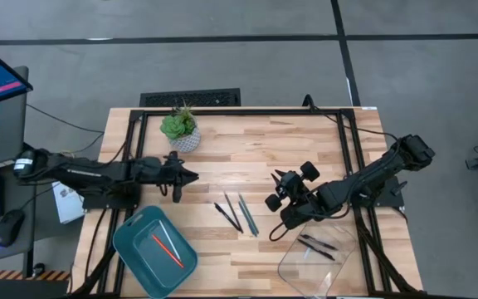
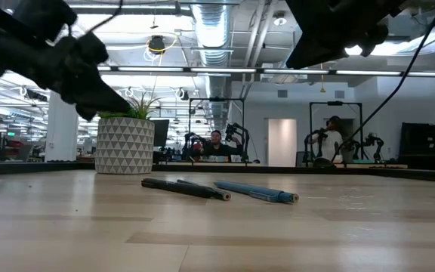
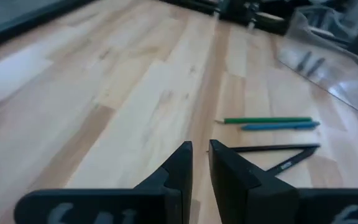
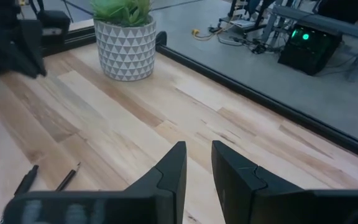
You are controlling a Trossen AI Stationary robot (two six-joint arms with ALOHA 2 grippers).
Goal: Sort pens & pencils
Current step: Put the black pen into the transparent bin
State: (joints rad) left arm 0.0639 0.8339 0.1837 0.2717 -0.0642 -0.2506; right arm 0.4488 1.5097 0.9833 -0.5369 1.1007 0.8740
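Note:
Two black pens (image 1: 228, 215) lie in a narrow V on the wooden table, with a teal-blue pen (image 1: 244, 213) and a dark green pencil (image 1: 251, 221) side by side just to their right. They also show in the left wrist view: the green pencil (image 3: 266, 120), the teal pen (image 3: 281, 126) and the black pens (image 3: 272, 148). An orange-red pencil (image 1: 167, 249) lies in the teal tray (image 1: 131, 241). Two black pens (image 1: 318, 247) lie in the clear container (image 1: 326, 264). My left gripper (image 1: 191, 176) is part open and empty, left of the loose sticks. My right gripper (image 1: 279, 178) is open and empty, right of them.
A small plant in a patterned white pot (image 1: 181, 129) stands at the table's far left. A black frame (image 1: 247, 111) runs along the far edge. Bare wood lies between the two grippers, far of the loose sticks. People sit in the room behind the table (image 2: 216, 143).

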